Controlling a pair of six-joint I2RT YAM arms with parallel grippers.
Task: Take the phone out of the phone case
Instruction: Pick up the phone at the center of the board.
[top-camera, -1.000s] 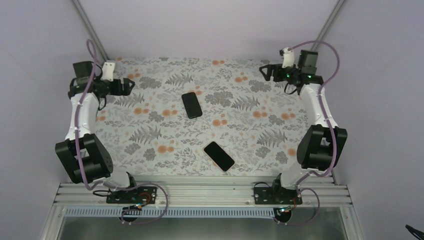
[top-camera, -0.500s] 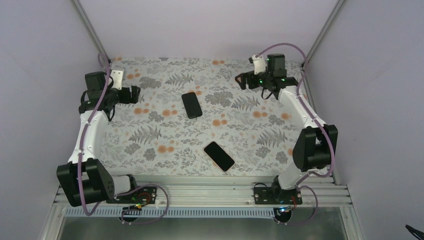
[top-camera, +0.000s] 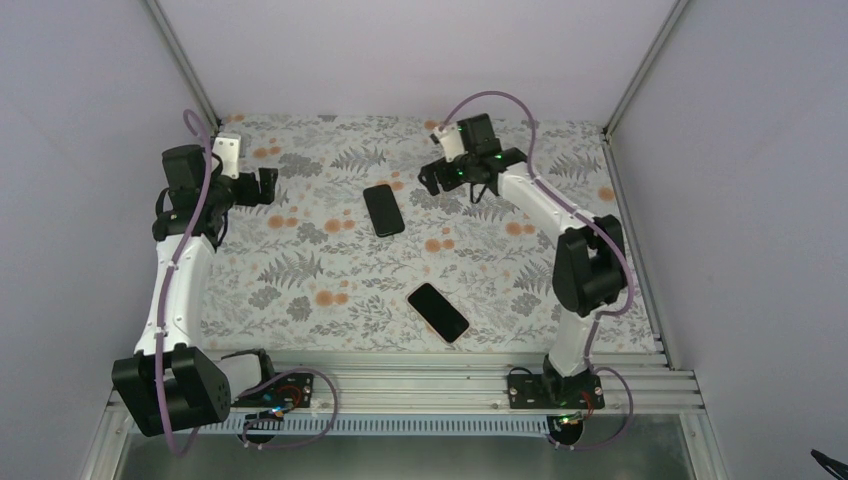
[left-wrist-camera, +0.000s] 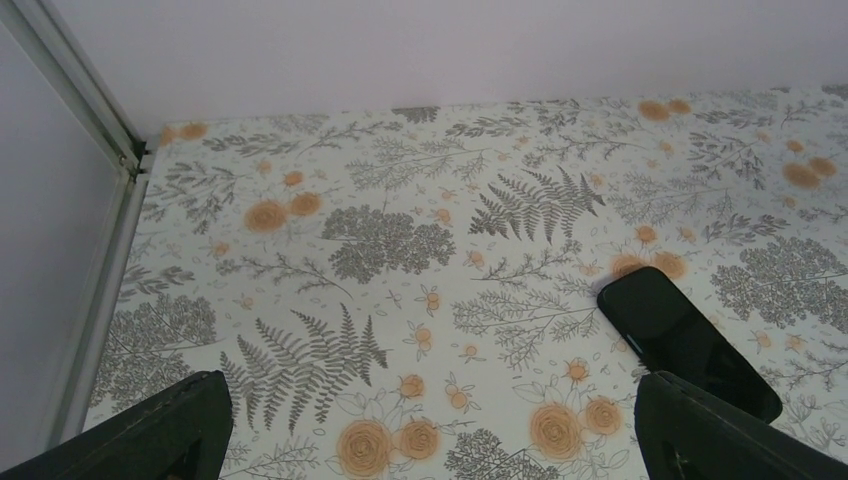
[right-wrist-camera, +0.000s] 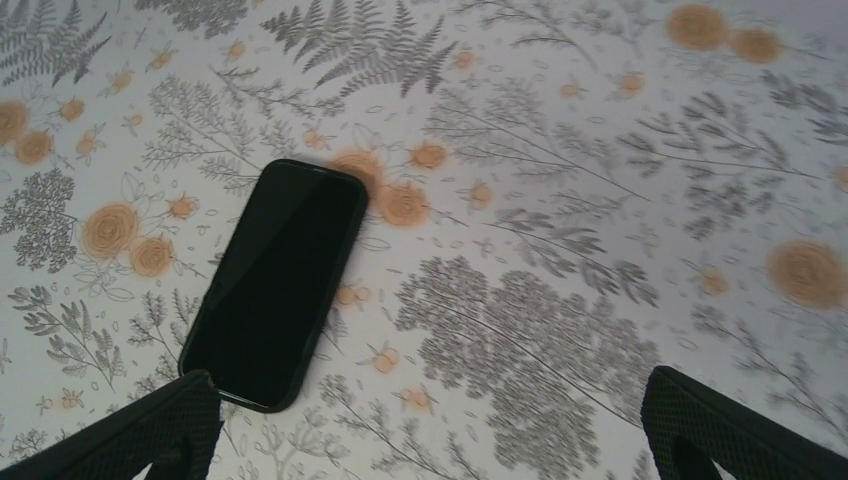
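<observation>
A black phone in a black case lies flat, screen up, at the table's far middle. It also shows at the right of the left wrist view and at the left of the right wrist view. A second black phone lies near the front edge; I cannot tell whether it has a case. My left gripper is open and empty, left of the cased phone and above the cloth. My right gripper is open and empty, just right of the cased phone.
A floral cloth covers the table. Grey walls with metal corner posts close in the back and sides; one post shows in the left wrist view.
My right arm has swung left from the far right corner to just right of the cased phone. My left arm has shifted slightly. Both phones lie where they were.
</observation>
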